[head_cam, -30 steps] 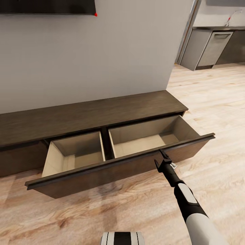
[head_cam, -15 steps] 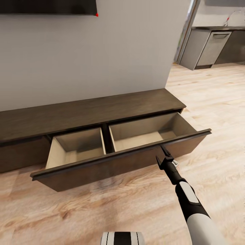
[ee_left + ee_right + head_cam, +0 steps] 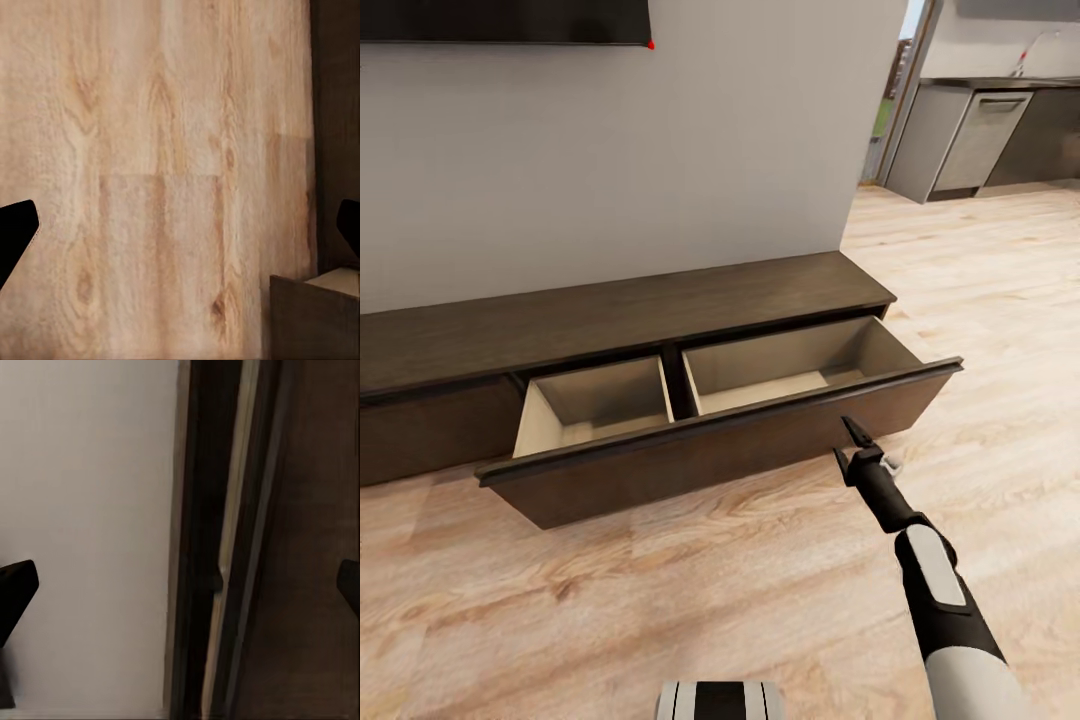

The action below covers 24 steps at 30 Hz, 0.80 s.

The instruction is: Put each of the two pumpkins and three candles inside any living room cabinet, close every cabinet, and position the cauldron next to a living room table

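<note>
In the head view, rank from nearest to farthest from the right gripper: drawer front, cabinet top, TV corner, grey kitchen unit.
From the right gripper:
1. Drawer front, just ahead.
2. Cabinet top, behind the drawer.
3. TV corner, upper left.
4. Grey kitchen unit, upper right.

The wide dark-brown wooden drawer front (image 3: 720,450) of the long low cabinet (image 3: 610,320) stands as far out from the cabinet body as a second ago, though less of the pale compartments shows. The right pincer (image 3: 852,440), just in front of it, has backed away from it
</note>
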Tool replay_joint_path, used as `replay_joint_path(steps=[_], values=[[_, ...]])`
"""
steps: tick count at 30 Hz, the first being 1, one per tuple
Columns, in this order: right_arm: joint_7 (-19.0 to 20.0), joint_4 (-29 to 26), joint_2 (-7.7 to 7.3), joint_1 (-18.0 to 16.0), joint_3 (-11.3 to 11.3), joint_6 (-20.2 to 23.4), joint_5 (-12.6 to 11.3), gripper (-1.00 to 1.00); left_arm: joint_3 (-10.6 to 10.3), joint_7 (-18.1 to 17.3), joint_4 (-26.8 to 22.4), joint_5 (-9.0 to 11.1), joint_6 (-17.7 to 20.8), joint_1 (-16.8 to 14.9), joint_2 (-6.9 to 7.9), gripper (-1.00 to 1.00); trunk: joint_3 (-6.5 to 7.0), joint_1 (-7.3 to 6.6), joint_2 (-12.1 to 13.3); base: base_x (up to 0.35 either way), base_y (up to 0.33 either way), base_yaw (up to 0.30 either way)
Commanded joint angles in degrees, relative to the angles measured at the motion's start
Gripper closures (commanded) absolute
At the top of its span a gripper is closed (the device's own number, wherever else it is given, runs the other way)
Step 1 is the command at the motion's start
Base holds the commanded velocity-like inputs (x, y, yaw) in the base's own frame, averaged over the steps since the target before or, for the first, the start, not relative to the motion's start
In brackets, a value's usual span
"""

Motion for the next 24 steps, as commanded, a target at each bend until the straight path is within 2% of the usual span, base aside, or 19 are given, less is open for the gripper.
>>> replay_joint_path(steps=[1, 2, 3, 5, 7, 8, 9, 11, 14, 16, 17, 20, 22, 23, 24], values=[[-3.3, -5.2, 0.02, 1.9, -0.2, 0.7, 3.0, -1.0, -1.0, -0.4, -0.9, -0.8, -0.8, 0.0, -0.06, -1.0, -0.03, -0.01, 0.0, -0.023, 0.0, 0.0], [-4.7, -8.1, -0.02, 3.1, -0.2, 0.9, 4.6, -1.0, -1.4, -0.4, -1.4, -1.0, -1.2, 0.0, -0.06, -1.0, -0.03, -0.01, 0.0, -0.018, 0.0, 0.0], [-7.1, -14.4, -0.29, 6.2, -0.3, 1.6, 7.9, -1.0, -2.2, -0.3, -2.1, -1.4, -1.8, 0.0, -0.03, -1.0, -0.03, -0.01, 0.0, -0.012, 0.0, 0.0], [-9.0, -20.7, -0.86, 9.7, -0.4, 2.4, 11.2, -1.0, -3.5, -0.2, -2.9, -1.7, -2.2, 0.0, 0.01, -1.0, -0.03, -0.01, 0.0, -0.008, 0.0, 0.0], [-11.8, -28.6, -2.74, 15.5, -0.4, 3.7, 16.8, -1.0, -6.3, 0.1, -5.2, -3.2, -3.2, 0.0, 0.07, -1.0, -0.03, -0.01, 0.0, -0.004, 0.0, 0.0], [-12.2, -29.7, -3.42, 16.5, -0.3, 3.9, 17.7, -1.0, -7.0, 0.1, -5.7, -3.9, -3.6, 0.0, 0.08, -1.0, -0.03, -0.01, 0.0, -0.002, 0.0, 0.0], [-12.8, -31.3, -4.73, 17.8, 0.0, 4.2, 19.1, -1.0, -8.5, 0.1, -6.5, -5.4, -4.8, 0.0, 0.1, -1.0, -0.03, -0.01, 0.0, -0.002, 0.0, 0.0], [-13.4, -32.6, -6.32, 18.7, 1.5, 4.6, 20.4, -1.0, -10.9, 0.2, -7.6, -7.2, -7.0, 0.0, 0.15, -1.0, -0.03, -0.01, 0.0, -0.001, 0.0, 0.0], [-13.6, -33.3, -7.49, 18.6, 3.5, 4.9, 21.2, -1.0, -12.8, 0.3, -8.3, -8.1, -8.9, 0.0, 0.25, -1.0, -0.03, -0.01, 0.0, 0.0, 0.0, 0.0], [-13.7, -33.6, -8.96, 17.5, 4.8, 5.4, 21.6, -1.0, -14.4, 0.2, -8.6, -8.6, -10.2, 0.0, 0.32, -1.0, 0.01, -0.01, 0.0, 0.0, 0.0, -0.008], [-13.7, -33.8, -10.24, 16.6, 5.4, 6.3, 21.8, -1.0, -15.4, 0.0, -8.7, -8.8, -10.7, 0.0, 0.34, -1.0, 0.06, -0.01, 0.0, 0.0, 0.0, -0.032], [-13.9, -33.9, -12.38, 15.3, 6.0, 8.4, 22.0, -1.0, -16.6, -1.2, -8.6, -8.9, -11.1, 0.0, 0.23, -1.0, 0.26, -0.01, 0.0, 0.0, 0.0, -0.045], [-14.1, -34.0, -13.06, 14.3, 6.5, 9.3, 22.4, -1.0, -17.0, -2.6, -8.4, -9.0, -11.3, 0.0, 0.15, -1.0, 0.42, -0.01, 0.0, -0.008, -0.005, -0.059], [-14.1, -34.0, -13.61, 13.4, 9.3, 9.9, 25.0, -1.0, -17.3, -4.2, -8.3, -9.1, -11.5, 0.0, 0.14, -1.0, 0.51, -0.01, 0.0, -0.196, -0.098, -0.081], [-14.1, -34.0, -13.68, 13.3, 9.7, 9.9, 25.4, -1.0, -17.4, -4.3, -8.3, -9.1, -11.5, 0.0, 0.17, -1.0, 0.6, -0.01, 0.0, -0.219, -0.104, -0.083]])
